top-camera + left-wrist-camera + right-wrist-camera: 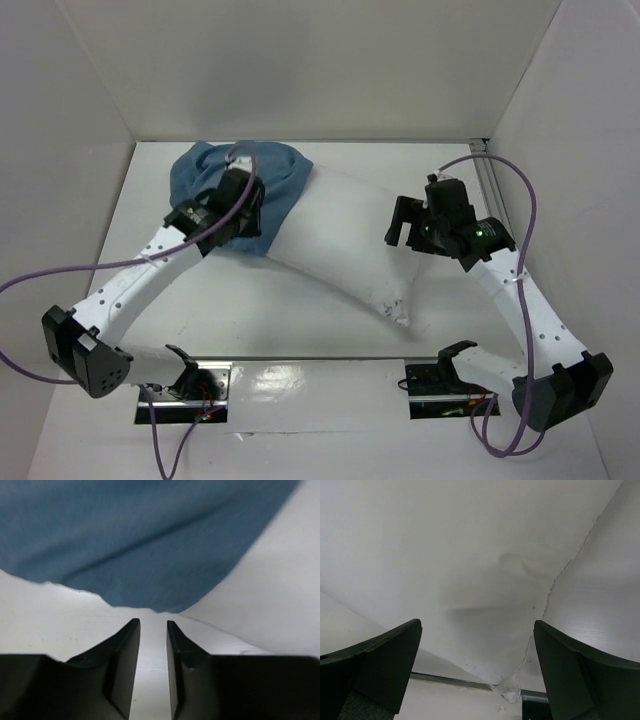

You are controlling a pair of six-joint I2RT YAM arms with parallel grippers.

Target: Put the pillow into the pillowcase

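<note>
L fingers (129, 640): narrow gap, nothing btw them; tabletop (60, 615) seen under tips. Blue pillowcase (150, 540) just ahead of tips, its edge close in front; contact cannot tell. White pillow (280, 590) ahead-right of L tips, one end covered by pillowcase. R fingers (400, 650): spread wide, holding nothing. Bare part of pillow ahead of R tips, fills the view btw them; pillow corner w/ loose thread low btw tips.

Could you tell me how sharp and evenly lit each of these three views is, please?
Top external: evenly lit and sharp, with glare along the near edge of the table. Left wrist: the pillowcase is soft with blur, the fingers dark silhouettes. Right wrist: the pillow looks pale and flat, though its seam is crisp.
</note>
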